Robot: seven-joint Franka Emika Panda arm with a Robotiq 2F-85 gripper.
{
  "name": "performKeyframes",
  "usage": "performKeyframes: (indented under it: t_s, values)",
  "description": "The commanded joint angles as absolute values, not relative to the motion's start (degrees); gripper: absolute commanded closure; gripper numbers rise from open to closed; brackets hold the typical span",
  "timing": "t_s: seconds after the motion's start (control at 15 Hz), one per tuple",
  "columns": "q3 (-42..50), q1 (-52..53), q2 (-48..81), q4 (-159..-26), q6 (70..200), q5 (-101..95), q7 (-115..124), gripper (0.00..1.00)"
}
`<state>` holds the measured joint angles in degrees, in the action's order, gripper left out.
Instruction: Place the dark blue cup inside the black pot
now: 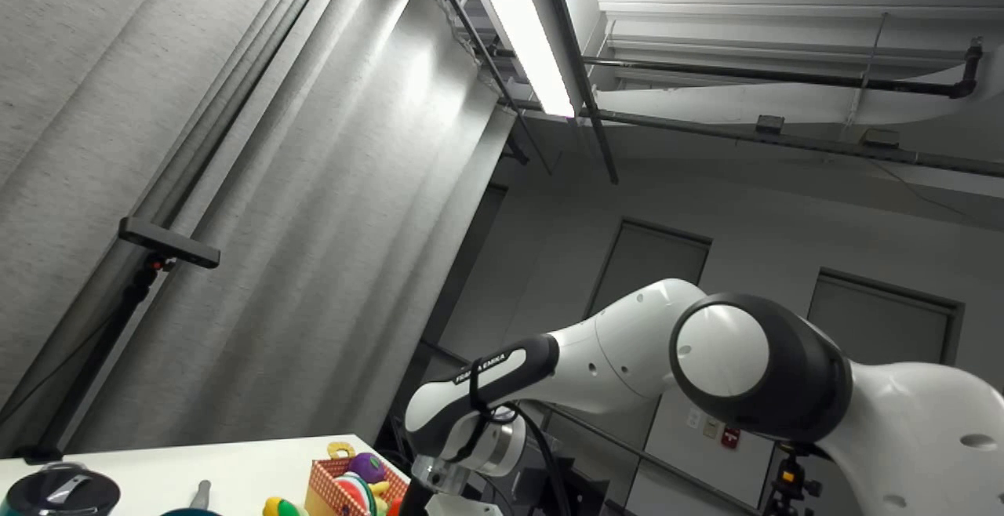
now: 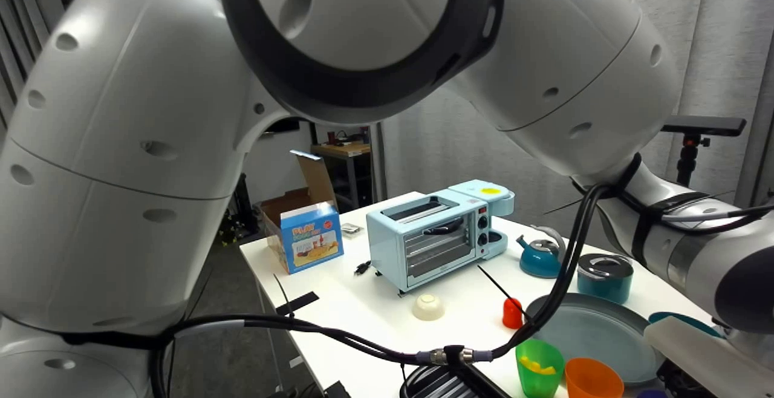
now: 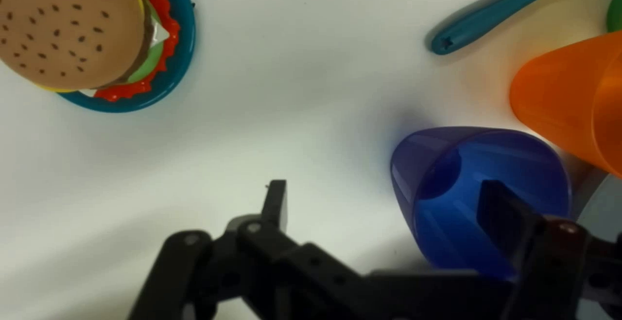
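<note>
The dark blue cup (image 3: 440, 213) stands on the white table at the right of the wrist view, its mouth toward the camera. A sliver of it shows at the bottom of an exterior view (image 2: 652, 394). My gripper (image 3: 386, 198) is open. Its left finger is over bare table left of the cup. Its right finger overlaps the cup's mouth; I cannot tell how deep it reaches. A black ribbed object (image 2: 450, 389), cut off by the lower edge, may be the black pot. A teal pot with a dark lid (image 2: 604, 280) stands at the back.
An orange cup (image 3: 559, 96) is close beside the blue cup. A green cup (image 2: 538, 365), a large grey plate (image 2: 595, 319) and a red cup (image 2: 512, 313) are nearby. A toy burger (image 3: 73, 28) sits on a teal plate. A toy oven (image 2: 423, 241) and kettle (image 2: 540, 260) stand behind.
</note>
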<state>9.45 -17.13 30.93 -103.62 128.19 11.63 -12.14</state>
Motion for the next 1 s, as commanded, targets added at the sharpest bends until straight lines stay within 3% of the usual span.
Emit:
performKeyframes:
  t_s: [0.0, 0.6, 0.73, 0.93]
  values:
    - [8.6, -18.7, 32.9, -100.3, 126.4, 11.5, -11.3, 0.00]
    - [8.3, -18.9, 35.8, -98.2, 126.8, 11.4, -11.4, 0.03]
    - [8.3, -18.9, 36.0, -98.0, 126.8, 11.3, -11.3, 0.28]
    - [8.5, -18.8, 36.0, -98.0, 127.0, 11.0, -11.0, 0.49]
